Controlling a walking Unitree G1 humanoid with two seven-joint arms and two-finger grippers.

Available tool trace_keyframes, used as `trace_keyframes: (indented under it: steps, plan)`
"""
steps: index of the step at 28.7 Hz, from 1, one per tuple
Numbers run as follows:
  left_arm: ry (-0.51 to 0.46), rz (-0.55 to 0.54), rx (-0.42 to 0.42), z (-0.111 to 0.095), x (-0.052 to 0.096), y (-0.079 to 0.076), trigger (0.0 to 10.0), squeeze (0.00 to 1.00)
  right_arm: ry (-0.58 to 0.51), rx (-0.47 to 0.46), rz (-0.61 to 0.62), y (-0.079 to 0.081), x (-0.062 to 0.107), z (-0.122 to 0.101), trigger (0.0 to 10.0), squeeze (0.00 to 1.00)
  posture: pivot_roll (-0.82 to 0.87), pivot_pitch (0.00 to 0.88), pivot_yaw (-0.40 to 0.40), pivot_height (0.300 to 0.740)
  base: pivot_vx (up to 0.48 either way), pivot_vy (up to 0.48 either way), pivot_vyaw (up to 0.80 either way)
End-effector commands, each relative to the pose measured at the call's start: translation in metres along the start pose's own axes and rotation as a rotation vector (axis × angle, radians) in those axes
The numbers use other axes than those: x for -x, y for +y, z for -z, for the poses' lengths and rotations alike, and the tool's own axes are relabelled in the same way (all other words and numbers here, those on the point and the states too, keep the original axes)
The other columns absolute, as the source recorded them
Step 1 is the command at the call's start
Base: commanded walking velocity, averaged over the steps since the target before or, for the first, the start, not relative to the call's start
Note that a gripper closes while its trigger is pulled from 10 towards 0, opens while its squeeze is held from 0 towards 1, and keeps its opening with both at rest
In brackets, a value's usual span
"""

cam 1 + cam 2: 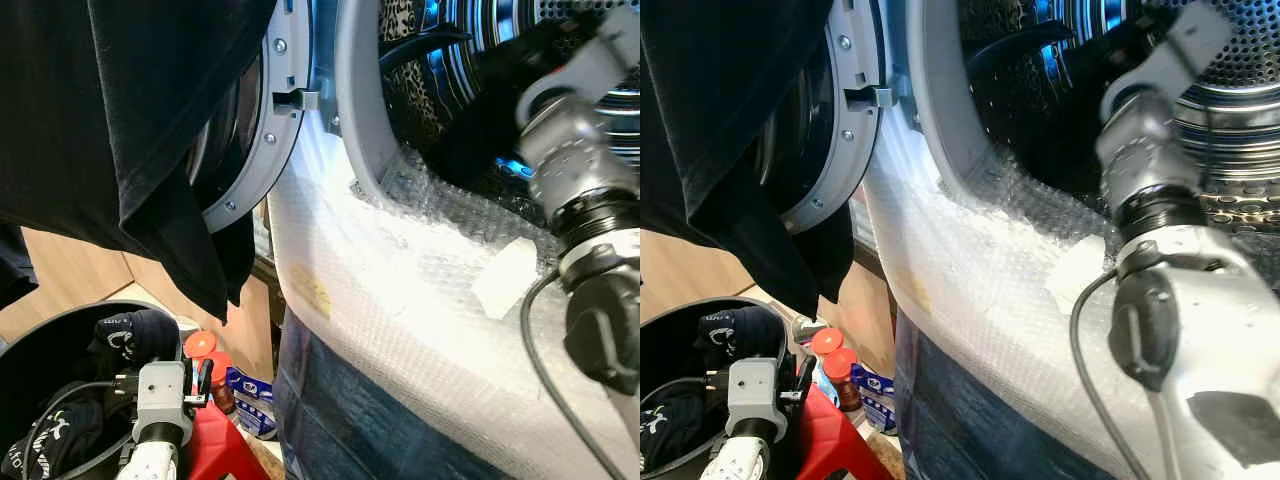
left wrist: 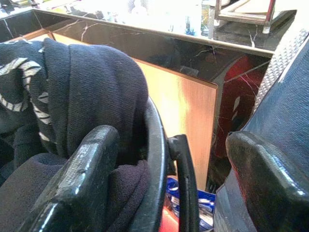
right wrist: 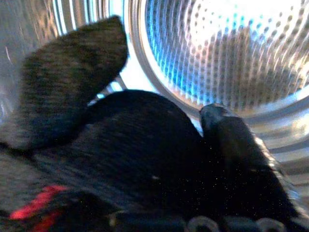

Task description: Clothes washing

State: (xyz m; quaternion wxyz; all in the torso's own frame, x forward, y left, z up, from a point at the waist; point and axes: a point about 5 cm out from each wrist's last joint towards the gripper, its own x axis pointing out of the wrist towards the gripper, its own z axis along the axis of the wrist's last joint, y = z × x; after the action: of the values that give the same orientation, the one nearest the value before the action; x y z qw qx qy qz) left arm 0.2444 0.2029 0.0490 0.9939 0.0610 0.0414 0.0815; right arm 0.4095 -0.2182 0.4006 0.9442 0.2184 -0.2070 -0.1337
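Note:
My right arm [image 1: 580, 150] reaches through the washing machine's open port into the steel drum [image 1: 1240, 60]. Its gripper [image 3: 159, 145] is shut on a dark garment [image 3: 125, 140] with a red mark. One black finger [image 3: 231, 140] shows beside the cloth; the other is hidden under it. Low on the left, my left gripper [image 2: 178, 164] stands open at the rim of a black laundry basket [image 1: 60, 330]. The rim [image 2: 154, 145] lies between its fingers. Dark clothes with white print [image 2: 72, 82] fill the basket. A leopard-like pattern shows on the drum's dimpled wall.
A black garment [image 1: 130, 120] hangs over the open round door [image 1: 270, 130] at the upper left. Bubble wrap [image 1: 400, 280] covers the machine's front below the port. A red stool [image 1: 215, 440] and red-capped bottles [image 1: 200, 345] stand between basket and machine.

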Motion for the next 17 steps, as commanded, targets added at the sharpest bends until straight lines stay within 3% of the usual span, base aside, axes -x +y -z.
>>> trace_keyframes:
  steps: [1,5,7,10,13,17]
  plan:
    - [0.026,0.015,-0.014,0.005,0.003,-0.002,10.0,0.0,0.035,0.027,-0.051,0.01,0.002,0.009,10.0,1.0,0.13,0.0,-0.025,0.74,0.0,0.0,0.0]
    - [0.034,0.014,-0.004,0.008,0.006,-0.004,10.0,0.0,0.215,0.087,-0.084,0.012,0.011,0.049,10.0,1.0,0.13,0.0,-0.025,0.74,0.0,0.0,0.0]
    - [0.027,0.0,0.017,0.007,0.007,-0.004,10.0,0.0,0.205,0.078,-0.057,0.008,0.011,0.05,10.0,1.0,0.13,0.0,-0.027,0.74,0.0,0.0,0.0]
    - [-0.01,-0.052,0.056,0.002,0.007,0.0,10.0,0.0,0.039,-0.029,-0.001,0.002,0.004,0.018,10.0,1.0,0.12,0.0,-0.031,0.74,0.0,0.0,0.0]
    - [-0.021,-0.054,0.067,0.001,0.006,0.001,10.0,0.0,-0.05,-0.037,-0.023,0.008,0.002,-0.001,10.0,1.0,0.12,0.0,-0.032,0.74,0.0,0.0,0.0]
    - [-0.013,-0.066,0.127,0.002,0.005,0.0,10.0,0.0,-0.214,0.041,-0.023,0.014,0.004,-0.024,10.0,1.0,0.12,0.0,-0.033,0.74,0.0,0.0,0.0]
